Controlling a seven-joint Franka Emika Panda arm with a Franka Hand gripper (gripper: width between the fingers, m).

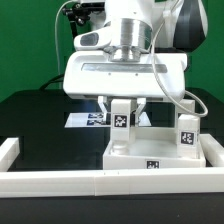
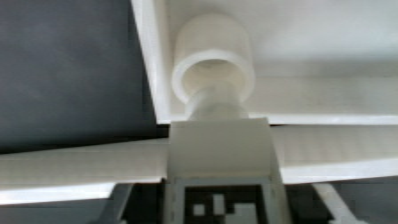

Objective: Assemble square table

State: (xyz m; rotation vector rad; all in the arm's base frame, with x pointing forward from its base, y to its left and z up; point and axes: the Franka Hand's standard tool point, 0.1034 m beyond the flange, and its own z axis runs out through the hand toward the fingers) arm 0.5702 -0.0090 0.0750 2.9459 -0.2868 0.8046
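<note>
The square table's top (image 1: 150, 152) is a white slab with a raised rim, lying flat at the middle of the exterior view. Two tagged white legs stand upright on its corners at the exterior view's right. My gripper (image 1: 122, 110) hangs over the slab's other near corner, shut on a third tagged leg (image 1: 122, 122) that it holds upright. In the wrist view this leg (image 2: 215, 95) points down at the slab's corner (image 2: 311, 60), with my gripper (image 2: 222, 192) closed round its tagged end. Whether the leg touches the slab is hidden.
Long white border bars run along the front (image 1: 100, 182) and the exterior view's left (image 1: 10, 152). The marker board (image 1: 84, 118) lies on the black table (image 1: 35, 115) behind the slab. A green wall stands at the back.
</note>
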